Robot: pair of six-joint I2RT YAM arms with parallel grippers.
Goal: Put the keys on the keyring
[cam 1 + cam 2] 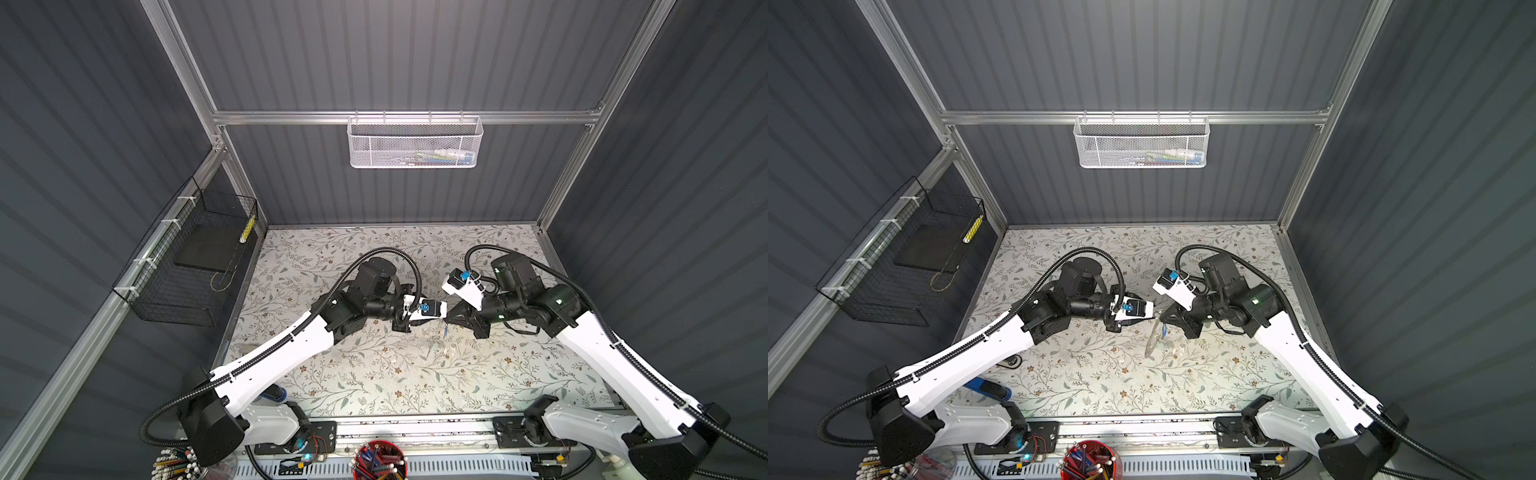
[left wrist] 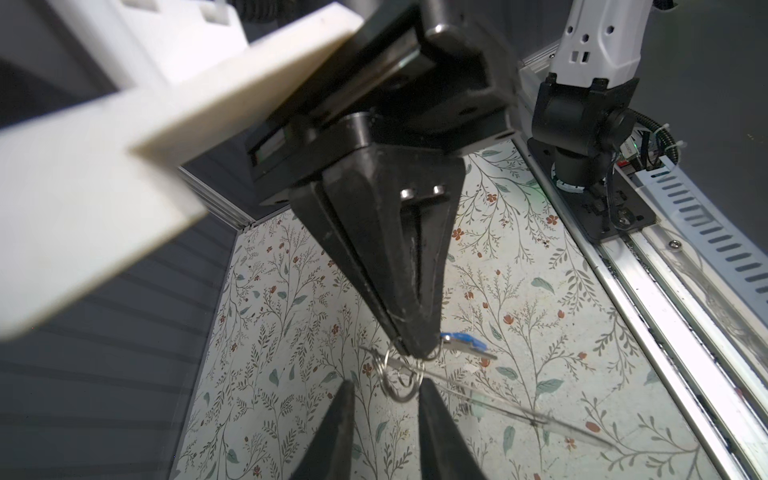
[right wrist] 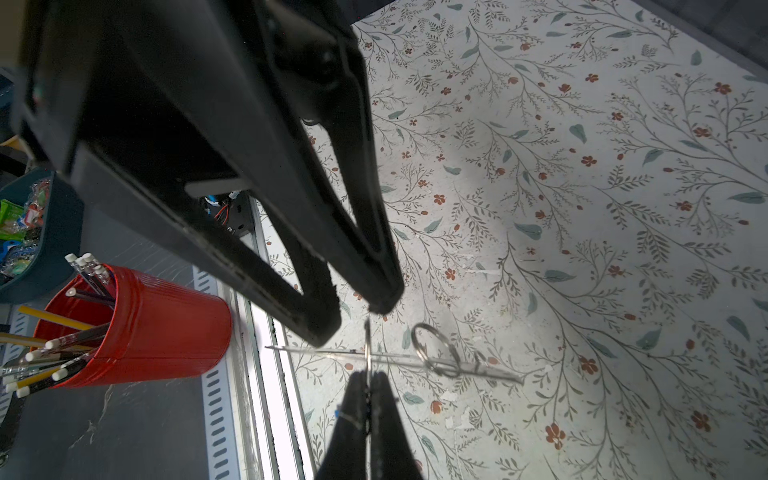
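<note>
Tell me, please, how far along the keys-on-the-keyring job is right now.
Done: nothing clearly; I cannot tell whether any key is threaded. In hand: the right gripper is shut on a small wire loop by the blue-tagged key, near the edge-on keyring; the left gripper stands open beside a second wire loop. Left: threading both keys; the mint-tagged one I cannot find.

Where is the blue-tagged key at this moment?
Mid-table in both top views, the blue-tagged key hangs at the shut right gripper's tip, just beyond the open left gripper.
</note>
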